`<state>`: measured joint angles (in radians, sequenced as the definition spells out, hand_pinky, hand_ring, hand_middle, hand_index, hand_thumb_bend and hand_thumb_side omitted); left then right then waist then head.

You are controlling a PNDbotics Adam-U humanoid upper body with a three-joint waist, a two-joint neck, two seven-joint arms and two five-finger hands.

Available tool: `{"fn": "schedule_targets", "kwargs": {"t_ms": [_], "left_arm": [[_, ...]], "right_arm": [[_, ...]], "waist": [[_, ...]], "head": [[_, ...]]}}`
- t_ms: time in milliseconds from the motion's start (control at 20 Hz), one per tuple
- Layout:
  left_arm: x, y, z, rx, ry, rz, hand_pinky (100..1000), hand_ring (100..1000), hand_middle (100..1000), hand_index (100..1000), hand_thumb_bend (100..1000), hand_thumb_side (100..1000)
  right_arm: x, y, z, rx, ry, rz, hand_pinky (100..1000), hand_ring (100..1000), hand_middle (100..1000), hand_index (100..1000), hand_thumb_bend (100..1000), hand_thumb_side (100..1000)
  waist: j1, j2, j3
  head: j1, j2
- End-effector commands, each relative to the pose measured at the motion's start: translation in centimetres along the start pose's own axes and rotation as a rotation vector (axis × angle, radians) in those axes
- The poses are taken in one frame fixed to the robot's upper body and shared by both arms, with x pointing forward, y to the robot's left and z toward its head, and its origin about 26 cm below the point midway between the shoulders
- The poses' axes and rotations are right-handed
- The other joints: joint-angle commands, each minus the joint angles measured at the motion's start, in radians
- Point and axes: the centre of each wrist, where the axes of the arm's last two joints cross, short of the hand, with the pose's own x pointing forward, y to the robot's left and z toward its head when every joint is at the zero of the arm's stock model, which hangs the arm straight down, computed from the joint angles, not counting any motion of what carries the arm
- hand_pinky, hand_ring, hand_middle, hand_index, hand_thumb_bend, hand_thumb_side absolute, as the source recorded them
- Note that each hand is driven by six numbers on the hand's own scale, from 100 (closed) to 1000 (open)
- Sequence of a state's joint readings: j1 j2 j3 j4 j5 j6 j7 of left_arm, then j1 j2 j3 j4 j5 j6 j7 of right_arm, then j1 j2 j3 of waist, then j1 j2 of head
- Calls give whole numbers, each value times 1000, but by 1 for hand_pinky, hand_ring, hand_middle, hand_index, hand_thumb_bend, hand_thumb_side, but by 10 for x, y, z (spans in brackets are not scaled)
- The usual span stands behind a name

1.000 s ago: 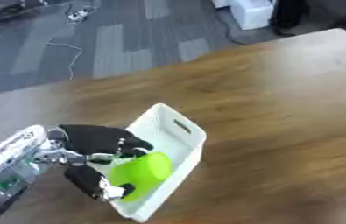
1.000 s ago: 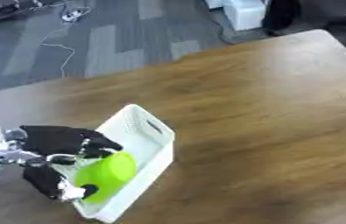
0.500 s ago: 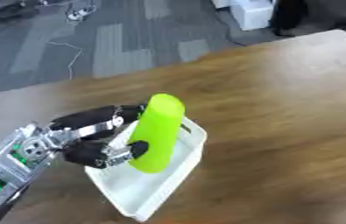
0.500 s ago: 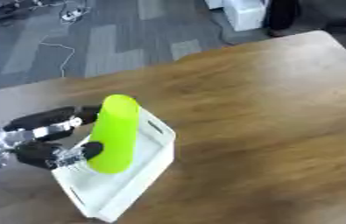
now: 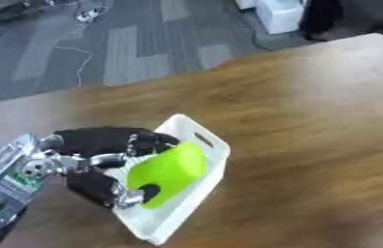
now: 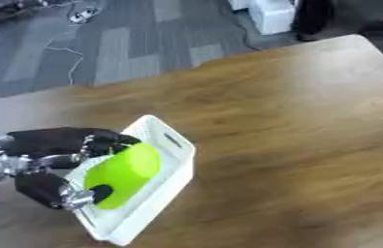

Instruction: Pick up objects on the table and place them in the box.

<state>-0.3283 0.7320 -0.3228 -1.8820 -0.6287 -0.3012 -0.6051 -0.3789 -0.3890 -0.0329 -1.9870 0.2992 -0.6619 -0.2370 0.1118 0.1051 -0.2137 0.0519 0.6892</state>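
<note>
The wooden table (image 5: 313, 145) fills most of both views, with grey carpet beyond its far edge. On it, toward the robot's left, sits the white box (image 5: 201, 137), a shallow plastic bin with a slot handle in its far end wall, lying askew to the table edge.

The left hand (image 5: 101, 155) reaches over the box from the left, its black fingers curled across the top of the green object (image 5: 167, 172) and the thumb pressed against the near end, so the hand is clamped on it. The right hand shows in neither view.

The step in hand looks like the placing: the green object lies tilted along the length of the box, held above its rim. It does not yet rest on the floor of the box. The next move calls for lowering it until it lies flat, spreading the fingers, and drawing the hand up and away to the left without catching the near wall and dragging the light bin.

The green object is 1 smooth, bright lime tapered cup with a flat base and a matte surface, somewhat shorter than the box. It bears no marking that can be made out.
</note>
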Motion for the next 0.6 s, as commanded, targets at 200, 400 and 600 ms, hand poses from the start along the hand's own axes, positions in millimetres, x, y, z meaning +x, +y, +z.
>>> {"fn": "schedule_targets", "kwargs": {"t_ms": [200,400,600], "left_arm": [[0,-3,5,-298,134,-276,1000,1000,1000,1000,640,1000],[12,5,13,-455,172,-383,1000,1000,1000,1000,664,1000],[14,14,26,-516,171,-474,1000,1000,1000,1000,594,1000]], "right_arm": [[2,-4,-5,3,-23,11,354,471,488,568,247,1000],[2,-4,-5,6,-22,12,353,471,488,568,247,1000],[2,-4,-4,13,-19,15,353,471,488,568,247,1000]], "waist": [[-7,-9,0],[-5,-10,1],[-2,-12,4]], "head": [[-1,-5],[-1,1],[-3,9]]}}
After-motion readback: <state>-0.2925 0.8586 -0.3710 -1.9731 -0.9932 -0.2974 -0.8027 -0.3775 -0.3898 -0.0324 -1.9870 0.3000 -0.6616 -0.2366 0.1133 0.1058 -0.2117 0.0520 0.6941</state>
